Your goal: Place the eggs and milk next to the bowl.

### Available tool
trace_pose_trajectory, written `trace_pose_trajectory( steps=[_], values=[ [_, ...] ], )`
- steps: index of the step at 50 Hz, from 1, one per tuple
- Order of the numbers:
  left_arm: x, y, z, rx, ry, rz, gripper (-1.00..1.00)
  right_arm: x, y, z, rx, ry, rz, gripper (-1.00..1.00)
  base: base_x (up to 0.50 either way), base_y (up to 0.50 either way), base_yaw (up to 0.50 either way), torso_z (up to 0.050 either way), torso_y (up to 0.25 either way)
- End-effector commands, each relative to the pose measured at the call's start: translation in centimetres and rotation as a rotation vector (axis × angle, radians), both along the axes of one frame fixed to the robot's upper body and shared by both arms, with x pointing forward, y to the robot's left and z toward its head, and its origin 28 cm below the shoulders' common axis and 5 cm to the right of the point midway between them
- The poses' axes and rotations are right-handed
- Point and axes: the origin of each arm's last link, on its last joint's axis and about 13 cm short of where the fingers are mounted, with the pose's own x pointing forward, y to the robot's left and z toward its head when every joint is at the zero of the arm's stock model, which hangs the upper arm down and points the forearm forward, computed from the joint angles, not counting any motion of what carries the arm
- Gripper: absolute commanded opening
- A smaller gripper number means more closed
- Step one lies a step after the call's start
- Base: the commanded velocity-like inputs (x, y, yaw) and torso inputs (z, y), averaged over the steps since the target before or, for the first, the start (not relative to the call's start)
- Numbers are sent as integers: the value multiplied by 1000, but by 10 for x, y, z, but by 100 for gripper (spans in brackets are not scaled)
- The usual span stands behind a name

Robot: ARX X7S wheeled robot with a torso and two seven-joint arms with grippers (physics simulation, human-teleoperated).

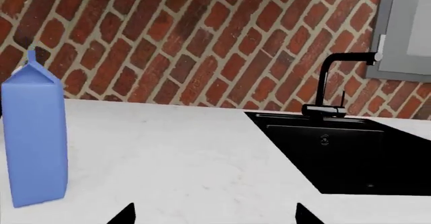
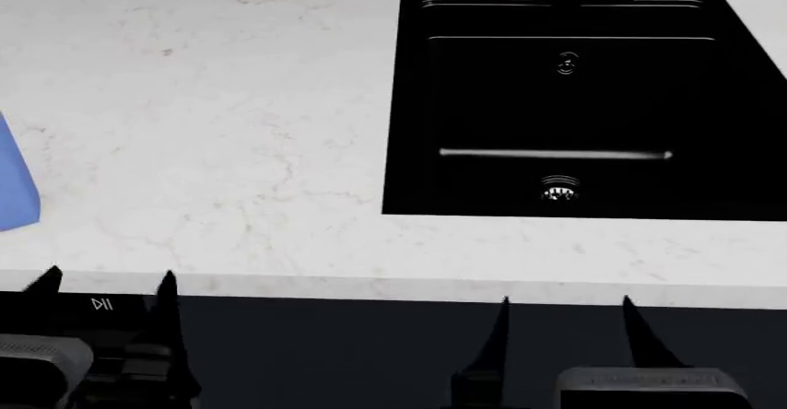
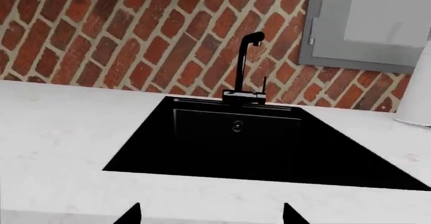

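The milk (image 1: 35,135), a tall periwinkle-blue carton with a gabled top, stands upright on the white marble counter (image 1: 175,153); only its blue edge (image 2: 15,188) shows at the head view's far left. My left gripper (image 2: 109,285) hangs open at the counter's front edge, off to the carton's right, nothing between its fingers. My right gripper (image 2: 566,308) is open too, in front of the black sink (image 2: 566,105), holding nothing. In the wrist views the grippers' black tips stand wide apart, left gripper (image 1: 214,215), right gripper (image 3: 210,215). The eggs and the bowl are out of view.
A black faucet (image 3: 246,67) rises behind the black sink (image 3: 263,143) against the brick wall (image 1: 189,42). A grey-framed window (image 3: 367,24) is set in the wall, and a white object (image 3: 416,98) stands at the counter's far right.
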Motion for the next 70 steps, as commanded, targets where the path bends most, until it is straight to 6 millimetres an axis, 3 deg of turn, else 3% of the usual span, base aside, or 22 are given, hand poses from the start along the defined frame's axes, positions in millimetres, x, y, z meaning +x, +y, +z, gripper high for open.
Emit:
trace_pose_trajectory(
  steps=[1,13,23,31,70],
  values=[
    [20,7,60,-32,-82,-17,100,0,-19,58,-61,-91,-36,100,0,0,0,0,0],
    [41,24,129,-59,-164,-53,100,-4,-45,116,-110,-151,-100,100,0,0,0,0,0],
    [46,36,158,-23,-215,-29,100,-2,-55,152,-157,-165,-118,100,0,0,0,0,0],
    [44,35,156,-22,-216,-31,100,-3,-54,148,-165,-158,-116,100,0,42,0,0,0],
    [41,38,146,-1,-205,-25,100,4,-49,145,-197,-119,-74,100,0,500,0,0,0]
  ],
)
